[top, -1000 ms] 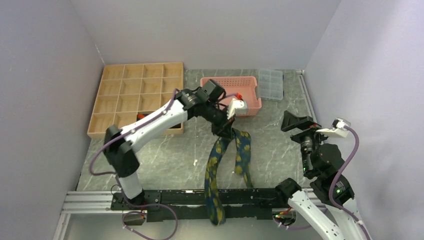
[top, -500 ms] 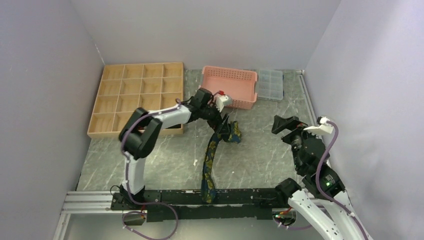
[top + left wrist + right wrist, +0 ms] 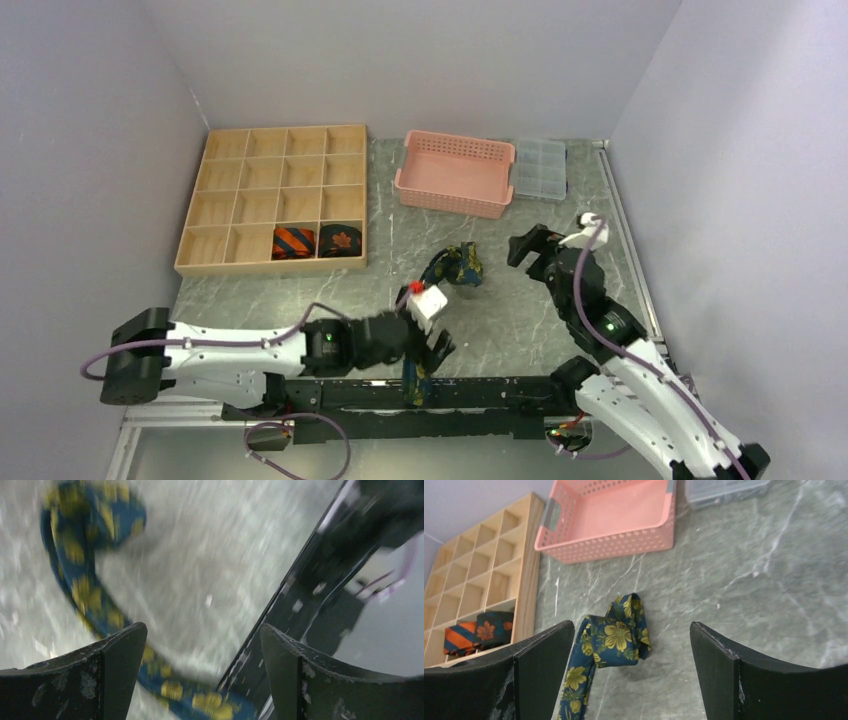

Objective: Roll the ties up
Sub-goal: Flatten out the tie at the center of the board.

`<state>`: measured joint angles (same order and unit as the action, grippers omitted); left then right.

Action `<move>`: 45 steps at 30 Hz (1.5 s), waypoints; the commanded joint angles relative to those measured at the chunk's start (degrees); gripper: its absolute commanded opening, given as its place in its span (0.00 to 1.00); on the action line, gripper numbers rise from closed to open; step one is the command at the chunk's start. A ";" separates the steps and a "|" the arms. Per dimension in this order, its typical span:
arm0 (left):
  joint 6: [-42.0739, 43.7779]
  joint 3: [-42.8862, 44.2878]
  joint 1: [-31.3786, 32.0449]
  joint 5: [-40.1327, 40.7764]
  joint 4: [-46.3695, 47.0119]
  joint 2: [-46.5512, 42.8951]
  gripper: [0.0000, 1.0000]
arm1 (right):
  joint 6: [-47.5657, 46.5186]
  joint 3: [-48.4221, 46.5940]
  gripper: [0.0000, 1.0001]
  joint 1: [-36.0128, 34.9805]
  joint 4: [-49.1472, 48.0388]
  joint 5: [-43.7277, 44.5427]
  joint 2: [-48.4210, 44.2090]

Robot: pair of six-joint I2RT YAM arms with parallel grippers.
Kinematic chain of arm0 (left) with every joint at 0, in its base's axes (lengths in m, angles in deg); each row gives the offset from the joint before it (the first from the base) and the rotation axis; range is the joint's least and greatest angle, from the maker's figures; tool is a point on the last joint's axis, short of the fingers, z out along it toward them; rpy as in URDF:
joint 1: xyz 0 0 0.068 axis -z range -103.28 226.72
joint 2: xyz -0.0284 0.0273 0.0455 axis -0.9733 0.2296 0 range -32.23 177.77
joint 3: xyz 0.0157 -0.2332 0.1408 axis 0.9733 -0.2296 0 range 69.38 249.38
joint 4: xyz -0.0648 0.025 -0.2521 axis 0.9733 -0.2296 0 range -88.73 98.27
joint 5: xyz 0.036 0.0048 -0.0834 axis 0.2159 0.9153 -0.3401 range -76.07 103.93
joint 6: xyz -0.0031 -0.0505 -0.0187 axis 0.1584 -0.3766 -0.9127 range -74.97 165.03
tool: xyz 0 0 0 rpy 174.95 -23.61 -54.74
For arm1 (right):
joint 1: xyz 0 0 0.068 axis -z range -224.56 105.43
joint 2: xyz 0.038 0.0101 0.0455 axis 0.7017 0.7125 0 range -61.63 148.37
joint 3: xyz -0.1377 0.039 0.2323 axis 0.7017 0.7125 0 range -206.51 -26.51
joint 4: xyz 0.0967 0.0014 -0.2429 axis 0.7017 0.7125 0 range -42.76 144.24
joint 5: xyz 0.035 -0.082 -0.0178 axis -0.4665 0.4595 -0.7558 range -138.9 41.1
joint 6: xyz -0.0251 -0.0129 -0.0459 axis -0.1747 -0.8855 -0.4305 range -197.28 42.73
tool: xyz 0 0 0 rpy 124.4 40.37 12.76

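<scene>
The soft flowered tie (image 3: 616, 640) lay on the gray stone counter (image 3: 734, 595), one end bunched in a heap. The left fingers (image 3: 120, 650) were spread above its long strip. The right fingers (image 3: 544, 665) were spread too, nearby.

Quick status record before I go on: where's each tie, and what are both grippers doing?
floral tie: on the table, far end bunched in loose folds, rest trailing to the near edge; not rolled
striped tie: in the wooden organizer, nearest row
leaf tie: compartment right beside it
left gripper: open, empty, over the floral tie's near stretch
right gripper: open, empty, facing the bunched end
</scene>
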<state>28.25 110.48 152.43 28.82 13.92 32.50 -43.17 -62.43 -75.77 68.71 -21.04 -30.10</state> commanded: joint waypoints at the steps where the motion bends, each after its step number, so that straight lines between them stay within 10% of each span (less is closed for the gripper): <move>1: -13.78 -6.79 8.83 22.61 -7.78 2.76 0.86 | 2.67 1.84 0.89 -0.13 -9.62 -6.41 8.80; 15: -38.07 -3.49 20.99 30.18 -27.58 15.23 0.87 | 2.84 0.49 0.96 -8.42 -12.79 -7.17 29.42; 24: -63.85 -2.57 20.64 35.34 -49.75 19.26 0.61 | 4.55 -0.44 0.83 -16.59 -11.96 -4.14 35.79; 34: -61.42 -4.33 18.60 35.51 -44.14 21.81 0.07 | 5.22 -9.52 0.90 -4.31 -3.48 2.37 49.18; 45: -44.48 -8.30 12.06 31.28 -28.15 19.56 0.03 | 7.08 -16.26 0.96 18.14 -1.58 -3.52 47.79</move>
<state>-24.66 105.41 167.94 65.85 -23.43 53.55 -37.57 -73.54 -63.24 66.04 -24.01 16.94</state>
